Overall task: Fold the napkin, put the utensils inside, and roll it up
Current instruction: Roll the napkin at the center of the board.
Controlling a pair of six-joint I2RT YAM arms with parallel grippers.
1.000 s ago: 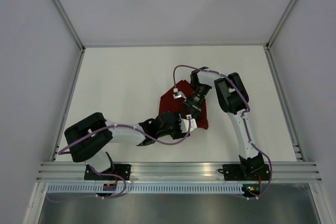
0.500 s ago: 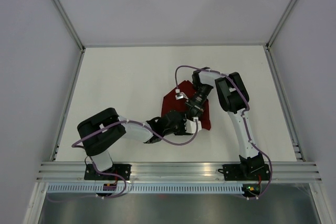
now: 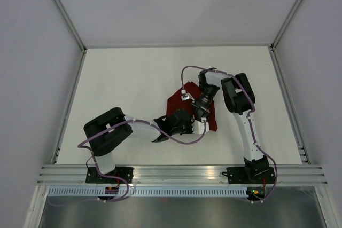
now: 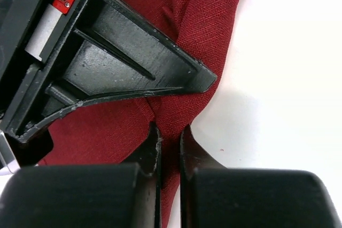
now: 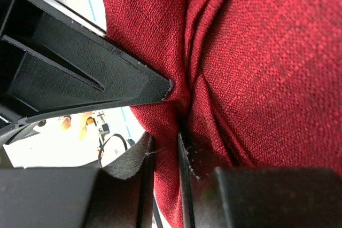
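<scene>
The napkin (image 3: 175, 103) is recorded on the white table (image 3: 123, 84), right of centre and bunched into folds. In the top view most of it is covered by the two wrists, so its outline cannot be traced.

On the left gripper (image 4: 170, 138) the fingers are drawn nearly together, with a ridge of red cloth pinched between them. On the right gripper (image 5: 164, 143) the fingers are likewise set narrow, and a fold of the same cloth is clamped. The two grippers are seen tip to tip, each wrist view being largely filled by the other's black finger.

What lies inside the folds is hidden. The right wrist view is too close for cloth edges to be located, and its background is blurred.

The table is bounded by pale grey walls (image 3: 32, 52), metal corner posts (image 3: 62, 9) and an aluminium rail (image 3: 181, 173) at the near edge.
</scene>
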